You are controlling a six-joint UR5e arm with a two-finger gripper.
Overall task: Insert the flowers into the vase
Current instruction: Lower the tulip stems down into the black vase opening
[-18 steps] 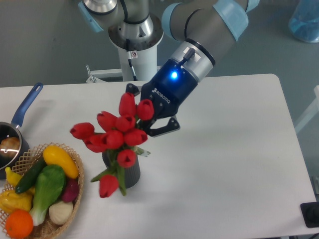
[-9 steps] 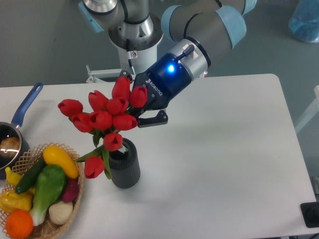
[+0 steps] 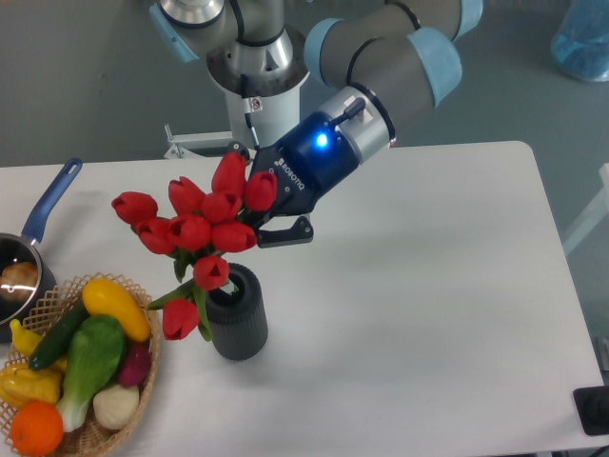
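The fingers (image 3: 255, 217) were closed on the flowers (image 3: 195, 228), holding the red bunch tilted just above the vase (image 3: 238, 314), which stood upright on the white counter (image 3: 428, 286) beside the basket (image 3: 133, 381)

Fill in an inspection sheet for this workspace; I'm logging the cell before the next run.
Surface: white table, nothing spilled.
Job's things: flowers held above the vase, tilted; lower stems at the vase mouth, whether inside cannot be told. Vase upright.
Clutter: woven basket of vegetables at front left; saucepan with blue handle at left edge.
Grippers: gripper among the blooms; grip hidden.
Cables: nothing seen on the table.
Surroundings: grey floor; blue translucent object top right; dark object at lower right edge.
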